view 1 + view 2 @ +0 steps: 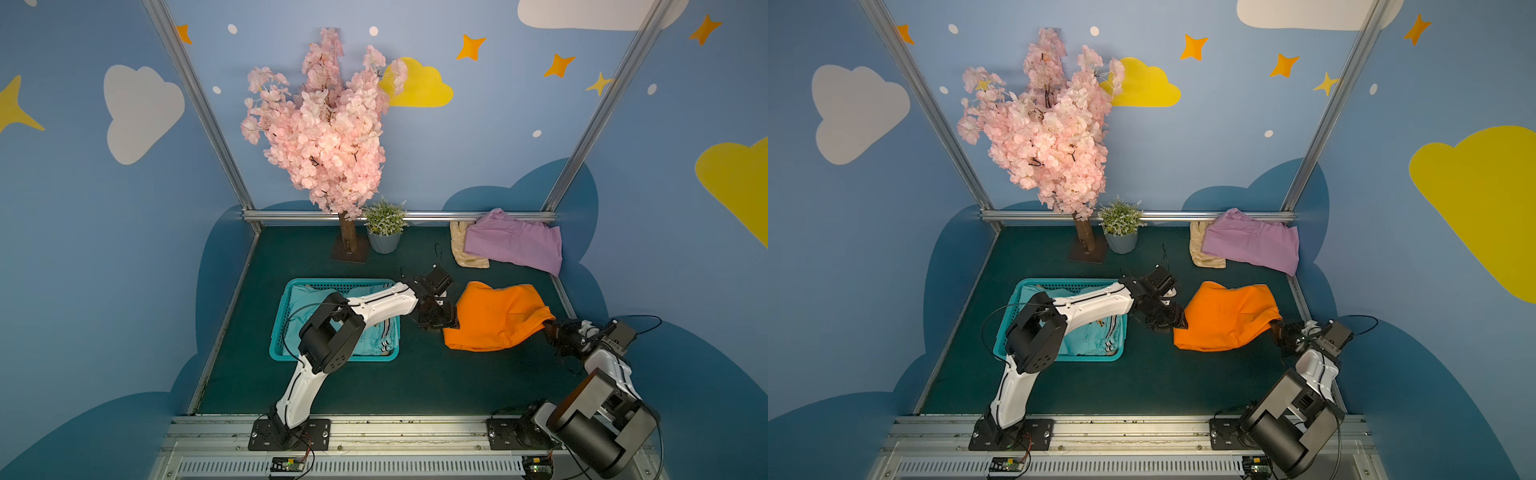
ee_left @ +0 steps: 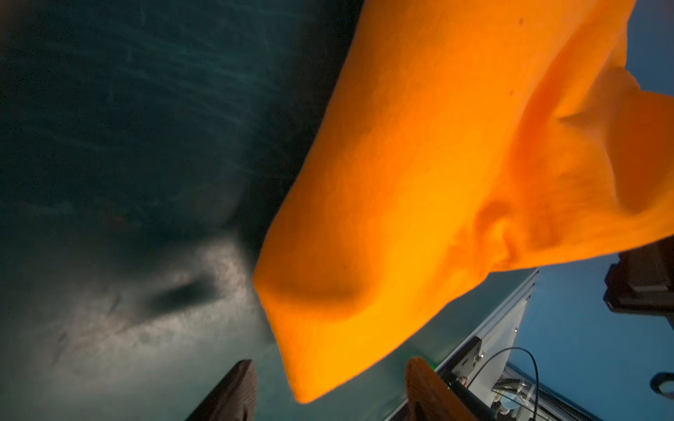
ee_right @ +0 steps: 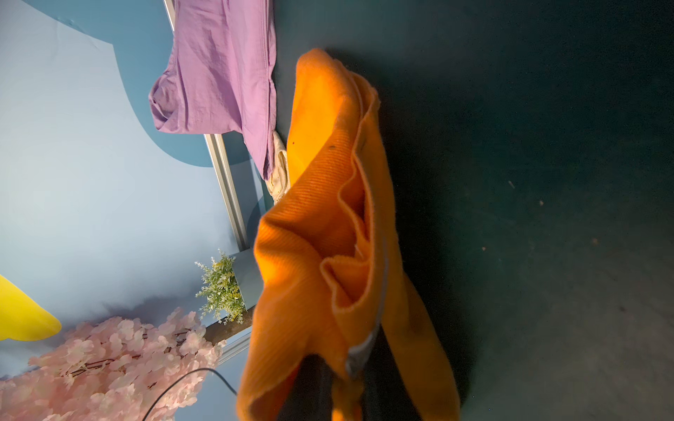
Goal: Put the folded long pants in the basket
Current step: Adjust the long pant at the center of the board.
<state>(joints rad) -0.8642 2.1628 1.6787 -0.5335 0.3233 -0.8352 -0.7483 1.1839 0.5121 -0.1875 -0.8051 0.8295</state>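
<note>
Left of the left claw point(image 1: 446, 322) sits the basket point(image 1: 276, 328), with the teal pants point(image 1: 374, 336) inside. The left claw is open, its fingers point(image 2: 233, 393) apart around a corner of the orange pants point(image 1: 498, 316). The right claw point(image 1: 555, 328) pinches the other end tight. Far past both claws, the lilac pants point(image 1: 515, 245) lie partly on the tan pants point(image 1: 461, 249).
</note>
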